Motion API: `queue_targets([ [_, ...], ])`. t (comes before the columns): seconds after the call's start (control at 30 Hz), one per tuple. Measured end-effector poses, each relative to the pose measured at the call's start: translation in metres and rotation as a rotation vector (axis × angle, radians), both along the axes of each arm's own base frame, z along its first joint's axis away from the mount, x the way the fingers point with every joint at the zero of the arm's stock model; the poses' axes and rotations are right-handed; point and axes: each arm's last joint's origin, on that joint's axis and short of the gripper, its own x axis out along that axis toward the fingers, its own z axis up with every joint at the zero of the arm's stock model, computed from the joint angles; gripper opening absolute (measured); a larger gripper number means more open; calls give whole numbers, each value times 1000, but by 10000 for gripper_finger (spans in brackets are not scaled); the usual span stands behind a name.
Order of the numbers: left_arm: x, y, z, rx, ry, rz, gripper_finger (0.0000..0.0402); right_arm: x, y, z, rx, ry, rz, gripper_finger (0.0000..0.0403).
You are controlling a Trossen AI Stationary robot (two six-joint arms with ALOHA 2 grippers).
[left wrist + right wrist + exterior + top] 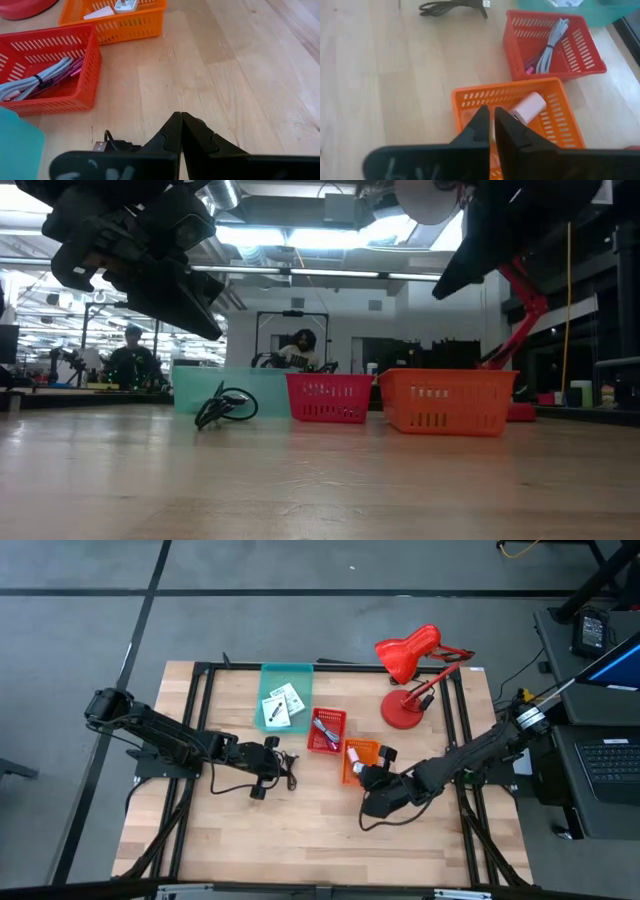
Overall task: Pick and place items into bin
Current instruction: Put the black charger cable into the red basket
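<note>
Both grippers are seen pressed together, empty: the right gripper (492,125) above the orange basket's (470,95) rim, the left gripper (181,131) beside the black cable (285,766) on open wood.

1. We see three bins mid-table: teal bin (287,673) holding white cards (283,705), red bin (327,730), orange bin (357,758).
2. Black cable (287,768) lies in front of the teal bin.
3. Red desk lamp (410,675) stands far right.

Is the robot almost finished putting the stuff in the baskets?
Nearly. Done: two white cards in the teal bin, bundled cables in the red slotted basket, a pink roll in the orange slotted basket. In hand: nothing; both arms' fingers are shut empty. Left: the coiled black cable on the wooden table.
</note>
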Motion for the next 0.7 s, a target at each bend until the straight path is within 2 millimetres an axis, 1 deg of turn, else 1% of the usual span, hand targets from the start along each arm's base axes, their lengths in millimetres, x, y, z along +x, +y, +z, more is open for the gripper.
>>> queue_targets([
  [0.1,0,0,0,-8,4,4,6,-4,7,-1,-32,-36,-9,6],
  [0.17,0,-1,0,-20,5,11,6,-9,10,-8,-64,-87,-41,8],
  [0.27,-1,-2,0,-28,5,11,6,-13,17,-20,-76,-159,-37,3],
  [0.37,-1,-3,0,-34,6,12,6,-15,20,-33,-67,-221,8,2],
  [0.43,0,-4,0,-54,0,24,6,-17,18,-43,-59,-268,29,2],
  [0.53,0,-4,1,-83,-1,47,7,-18,17,-53,-78,-370,87,1],
  [0.63,0,-4,1,-118,-8,74,13,-21,16,-54,-114,-474,178,2],
  [0.7,2,-4,3,-109,-34,68,16,-23,15,-53,-152,-527,224,1],
])
